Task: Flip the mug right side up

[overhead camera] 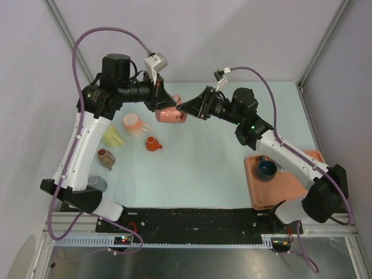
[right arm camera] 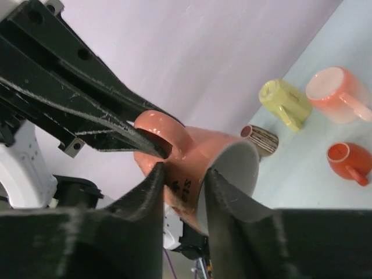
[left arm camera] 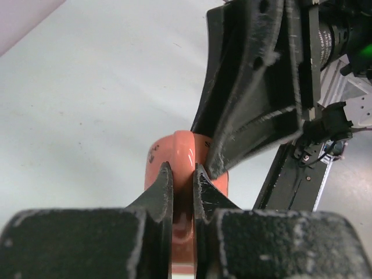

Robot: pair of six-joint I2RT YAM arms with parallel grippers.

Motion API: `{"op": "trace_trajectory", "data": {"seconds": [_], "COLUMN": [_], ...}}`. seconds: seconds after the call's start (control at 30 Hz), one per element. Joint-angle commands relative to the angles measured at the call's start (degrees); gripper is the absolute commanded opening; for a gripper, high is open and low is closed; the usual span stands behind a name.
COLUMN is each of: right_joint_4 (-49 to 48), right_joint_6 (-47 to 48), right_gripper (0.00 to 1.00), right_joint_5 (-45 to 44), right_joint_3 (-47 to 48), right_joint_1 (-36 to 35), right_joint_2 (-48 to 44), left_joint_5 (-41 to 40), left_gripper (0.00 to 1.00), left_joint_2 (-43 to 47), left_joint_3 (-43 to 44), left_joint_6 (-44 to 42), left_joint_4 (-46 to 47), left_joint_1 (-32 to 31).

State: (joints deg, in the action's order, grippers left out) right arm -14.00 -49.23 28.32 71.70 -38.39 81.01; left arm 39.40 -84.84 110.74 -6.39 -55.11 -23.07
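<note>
The salmon-orange mug (overhead camera: 171, 115) hangs above the table's far middle, on its side, held between both grippers with its mouth towards the right arm. My left gripper (overhead camera: 165, 104) is shut on the mug's handle; in the left wrist view its tips (left arm camera: 183, 174) pinch the handle loop of the mug (left arm camera: 174, 152). My right gripper (overhead camera: 185, 108) straddles the rim. In the right wrist view one finger presses the mug's (right arm camera: 195, 148) lettered outer wall and the other sits inside the grey mouth, the gripper (right arm camera: 183, 174) closing on the wall.
On the left of the table stand a pink mug (overhead camera: 135, 124), a yellow mug (overhead camera: 113, 137), a small orange cup (overhead camera: 153, 143), a brown striped cup (overhead camera: 106, 158) and a grey cup (overhead camera: 99, 183). An orange tray (overhead camera: 264, 193) at right holds a dark blue mug (overhead camera: 267, 168).
</note>
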Motion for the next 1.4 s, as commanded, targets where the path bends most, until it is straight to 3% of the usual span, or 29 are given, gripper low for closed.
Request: {"op": "trace_trajectory", "data": {"seconds": [0.0,0.1,0.27,0.43,0.6,0.8,0.83,0.93,1.03,1.07,1.13,1.17,1.23,1.37], "right_joint_4": [-7.3,-2.0,4.5,0.4,-3.5,-7.3,-8.4,-8.8,-3.7,-1.0,8.2,13.4,26.7,52.3], "right_joint_6": [-3.8,0.0,4.5,3.3,3.5,1.6,1.0,0.8,3.8,5.2,8.0,9.7,14.5,23.3], "right_gripper": [0.13,0.02,0.00,0.00,0.35,0.42,0.40,0.11,0.01,0.01,0.00,0.00,0.00,0.00], "right_joint_5": [9.2,7.5,6.1,12.9,19.0,19.7,19.8,18.5,15.3,13.1,8.4,6.0,-1.5,-20.5], "right_joint_3": [3.0,3.0,3.0,3.0,2.9,2.9,2.9,2.9,2.9,2.9,3.0,3.3,4.9,9.7], "right_joint_1": [-2.2,-1.3,0.8,0.8,-0.7,-1.7,-1.7,-1.7,-1.3,-0.9,0.6,1.6,4.2,11.8], "right_joint_2": [1.8,-0.7,-4.9,-4.5,-3.0,-2.3,-2.2,-2.9,-4.5,-5.4,-7.6,-8.8,-10.8,-13.0], "left_joint_5": [3.4,2.3,1.8,6.0,7.9,8.6,8.7,8.8,7.7,6.5,1.5,-2.2,-9.4,-23.5], "left_gripper": [0.00,0.00,0.00,0.00,0.00,0.00,0.00,0.00,0.00,0.07,0.68,0.84,0.96,0.99], "left_joint_2": [-1.3,-1.2,-1.1,-2.0,-2.6,-2.8,-2.8,-2.6,-1.9,-1.7,-1.3,-1.0,-0.5,0.0], "left_joint_3": [4.9,5.1,4.4,6.3,9.7,10.2,10.2,9.8,8.2,7.5,6.3,5.8,5.0,5.1], "left_joint_6": [5.0,4.6,3.7,5.4,7.6,9.4,9.7,9.8,9.0,8.8,8.3,7.8,5.3,-1.0], "left_joint_4": [5.6,5.8,5.9,6.9,7.5,8.5,8.8,9.1,9.2,9.2,9.2,9.2,9.1,8.6], "left_joint_1": [-1.3,-1.2,-1.2,-1.2,-1.2,-1.3,-1.3,-1.4,-1.4,-1.4,-1.3,-1.3,-1.3,-1.3]}}
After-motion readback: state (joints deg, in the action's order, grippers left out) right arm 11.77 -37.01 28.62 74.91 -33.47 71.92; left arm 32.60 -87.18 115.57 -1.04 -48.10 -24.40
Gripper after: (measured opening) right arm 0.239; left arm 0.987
